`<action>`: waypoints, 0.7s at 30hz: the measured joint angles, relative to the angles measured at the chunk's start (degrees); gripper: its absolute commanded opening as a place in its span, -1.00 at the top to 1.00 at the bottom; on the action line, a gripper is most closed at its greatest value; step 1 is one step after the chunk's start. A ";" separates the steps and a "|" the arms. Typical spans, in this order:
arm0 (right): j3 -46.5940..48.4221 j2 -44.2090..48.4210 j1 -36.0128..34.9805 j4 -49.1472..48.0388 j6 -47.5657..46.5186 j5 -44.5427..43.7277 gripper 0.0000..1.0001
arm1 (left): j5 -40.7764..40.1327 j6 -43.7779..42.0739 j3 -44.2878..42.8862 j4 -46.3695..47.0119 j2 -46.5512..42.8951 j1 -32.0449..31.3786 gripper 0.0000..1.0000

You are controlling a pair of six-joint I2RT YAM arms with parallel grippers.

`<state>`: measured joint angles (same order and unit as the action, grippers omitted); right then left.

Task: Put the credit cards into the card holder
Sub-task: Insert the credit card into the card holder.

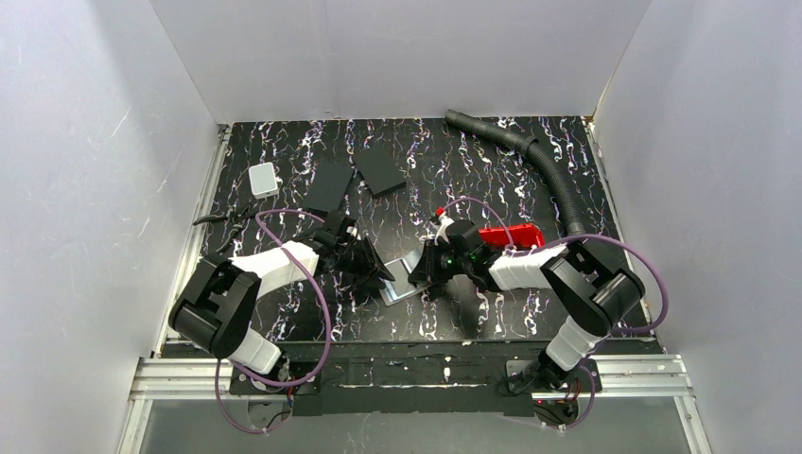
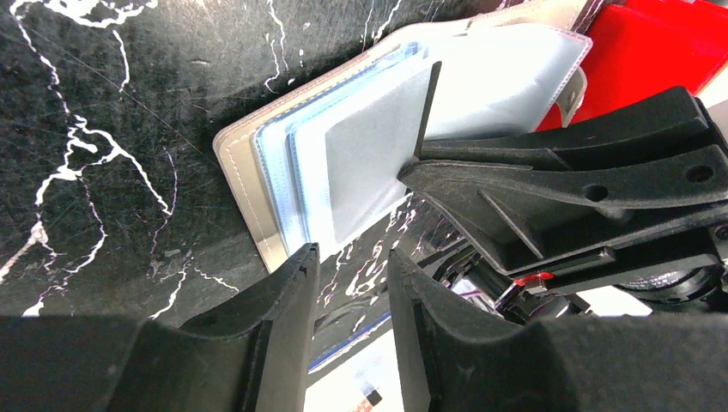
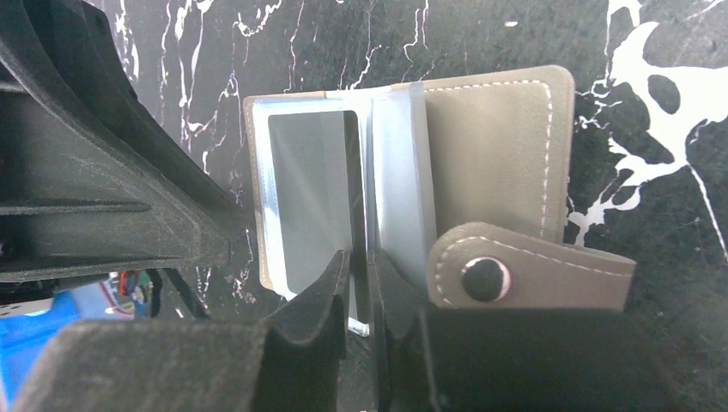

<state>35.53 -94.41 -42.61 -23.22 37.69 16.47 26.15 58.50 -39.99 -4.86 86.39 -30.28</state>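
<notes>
Taupe card holder [image 3: 489,154] open flat, clear sleeves [image 3: 397,172] inside, right jaws pinching one upright sleeve, left jaws slightly apart

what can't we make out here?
- Top view: card holder mostly covered by both grippers; pockets too small.
- Left wrist: white-and-blue thing behind the left gripper fingers, cut off by the bottom edge; held or not, unclear.
- Right wrist: right gripper pinches a leaf of the holder; its fingers hide whether a card is in it.
- Credit cards: none surely identifiable anywhere.
</notes>
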 measured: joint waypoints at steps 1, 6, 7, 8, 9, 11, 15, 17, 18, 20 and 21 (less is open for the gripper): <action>-0.28 -0.20 0.31 -0.74 0.50 0.55 0.65 | 0.00 0.00 0.00 0.02 0.04 0.00 0.32; -1.11 -1.14 1.64 -3.17 2.71 3.04 0.65 | -0.04 -0.02 -0.20 0.13 0.55 -0.09 0.27; -1.27 -1.31 1.75 -3.67 2.95 3.32 0.66 | -0.09 -0.07 -0.26 0.17 0.66 -0.22 0.26; -1.33 -1.46 1.81 -4.00 3.21 3.65 0.66 | -0.09 -0.09 -0.35 0.15 0.76 -0.46 0.25; -1.38 -1.62 1.92 -4.24 3.48 3.87 0.66 | -0.09 -0.13 -0.42 0.17 0.87 -0.59 0.24; -1.60 -2.01 2.16 -5.11 4.15 4.50 0.66 | -0.09 -0.13 -0.74 0.33 1.49 -1.03 0.22; -1.81 -2.73 2.47 -6.64 5.05 5.38 0.66 | -0.24 0.00 -0.98 0.55 1.79 -1.75 0.15; -2.05 -2.80 2.49 -7.21 5.46 5.40 0.67 | -0.57 0.17 -1.03 0.61 1.92 -2.16 0.11; -2.10 -2.80 2.49 -7.30 5.57 5.38 0.67 | -0.70 0.31 -1.03 0.61 2.08 -2.34 0.09; -2.23 -2.80 2.49 -7.52 5.70 5.35 0.67 | -0.92 0.72 -1.03 0.57 2.56 -2.78 0.03; -2.29 -2.80 2.49 -7.65 5.75 5.35 0.67 | -1.14 0.94 -1.01 0.55 2.64 -2.86 0.01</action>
<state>33.23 -97.21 -40.12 -30.87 43.44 21.82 25.02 59.44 -40.99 -4.32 89.03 -33.15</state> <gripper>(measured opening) 0.174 0.461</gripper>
